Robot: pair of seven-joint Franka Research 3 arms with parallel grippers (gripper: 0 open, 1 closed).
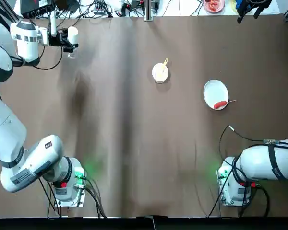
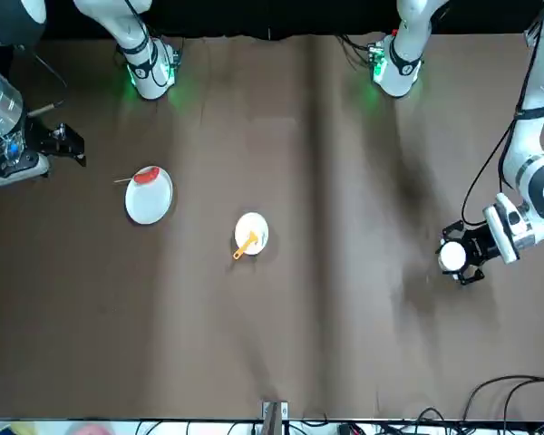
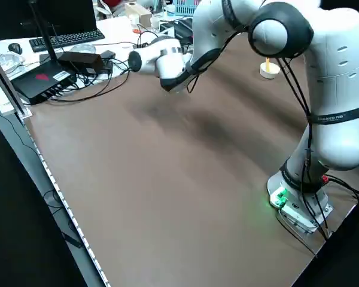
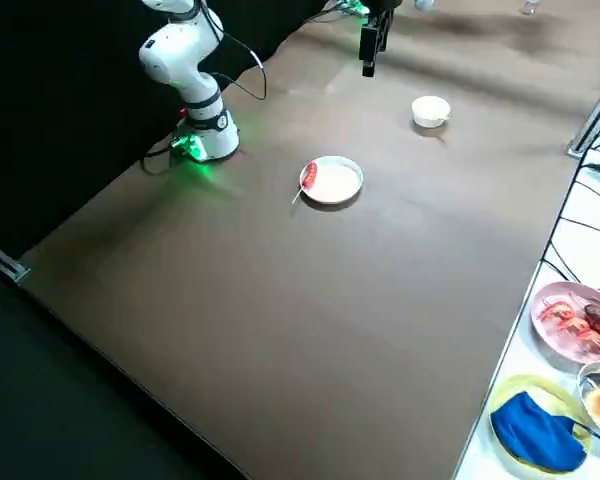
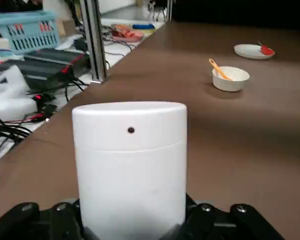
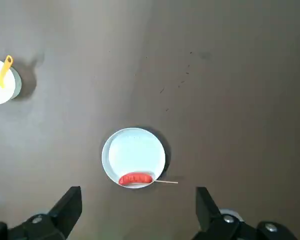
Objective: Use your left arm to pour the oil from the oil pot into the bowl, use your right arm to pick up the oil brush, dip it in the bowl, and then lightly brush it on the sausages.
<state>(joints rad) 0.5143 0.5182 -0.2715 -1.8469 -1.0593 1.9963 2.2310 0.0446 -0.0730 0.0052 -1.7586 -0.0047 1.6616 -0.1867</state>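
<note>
Left hand (image 1: 67, 39): closed on the oil pot (image 5: 130, 165), far-left over the worktop (image 1: 125, 143), not yet at the bowl (image 1: 160, 72).
Right hand (image 6: 135, 212): open, empty, above the plate (image 6: 134, 156).
Brush (image 1: 164, 63): resting in the bowl, ready for dipping.

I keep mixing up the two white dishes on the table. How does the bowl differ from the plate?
The bowl is smaller and deeper with raised walls; the plate is wider and flat. The bowl has the yellow-orange oil brush leaning in it, its handle over the rim; the plate carries a red sausage on a skewer at its edge. The bowl sits near the table's middle, the plate nearer the right arm's side. Both are round and white.
</note>
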